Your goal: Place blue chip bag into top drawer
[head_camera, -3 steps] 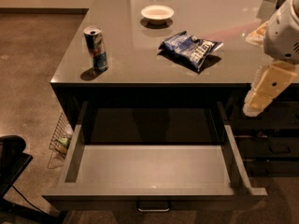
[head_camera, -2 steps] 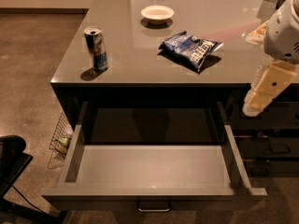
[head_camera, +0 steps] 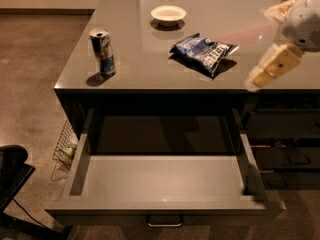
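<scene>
The blue chip bag (head_camera: pixel 204 51) lies flat on the grey tabletop (head_camera: pixel 140 69), right of its middle. The top drawer (head_camera: pixel 160 179) is pulled fully out below the table's front edge, and nothing lies inside it; its small metal handle (head_camera: pixel 164 220) shows at the bottom. My gripper (head_camera: pixel 260 46) hangs at the right edge of the view, over the table's right front part, to the right of the bag and apart from it. Its two tan fingers (head_camera: pixel 272 66) stand spread and hold nothing.
A blue-silver drink can (head_camera: pixel 102 51) stands upright at the table's left front. A white bowl (head_camera: pixel 168 14) sits at the back. Darker drawers (head_camera: pixel 285 134) are at the right. A wire basket (head_camera: pixel 65 146) and a black chair (head_camera: pixel 12 176) are on the floor at the left.
My gripper has moved a little left, from beside the table's front right edge to over the tabletop. The bag, can and drawer have not moved.
</scene>
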You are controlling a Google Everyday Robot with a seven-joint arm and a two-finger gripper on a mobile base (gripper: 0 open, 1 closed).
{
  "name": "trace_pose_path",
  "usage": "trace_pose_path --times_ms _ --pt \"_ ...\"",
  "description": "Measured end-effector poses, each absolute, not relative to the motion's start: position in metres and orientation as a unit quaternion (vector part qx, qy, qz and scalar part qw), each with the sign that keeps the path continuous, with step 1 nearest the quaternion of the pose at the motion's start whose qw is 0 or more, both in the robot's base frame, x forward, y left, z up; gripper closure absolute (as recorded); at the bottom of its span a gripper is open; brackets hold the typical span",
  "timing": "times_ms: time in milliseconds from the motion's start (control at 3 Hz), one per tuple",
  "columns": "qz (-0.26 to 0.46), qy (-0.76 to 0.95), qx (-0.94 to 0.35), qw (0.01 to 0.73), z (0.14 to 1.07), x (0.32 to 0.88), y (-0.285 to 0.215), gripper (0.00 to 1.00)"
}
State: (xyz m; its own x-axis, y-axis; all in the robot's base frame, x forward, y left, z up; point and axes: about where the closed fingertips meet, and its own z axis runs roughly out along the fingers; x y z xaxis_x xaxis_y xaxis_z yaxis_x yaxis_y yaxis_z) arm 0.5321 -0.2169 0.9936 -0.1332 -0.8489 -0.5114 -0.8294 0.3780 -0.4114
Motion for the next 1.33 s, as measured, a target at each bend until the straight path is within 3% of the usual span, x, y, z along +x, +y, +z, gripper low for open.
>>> trace_pose_path --times_ms 667,1333 --pt "0.022 0.719 -0.493 0.49 0.994 0.612 -0.196 0.0" --pt "0.028 0.726 -0.482 0.49 0.983 0.656 -0.181 0.0"
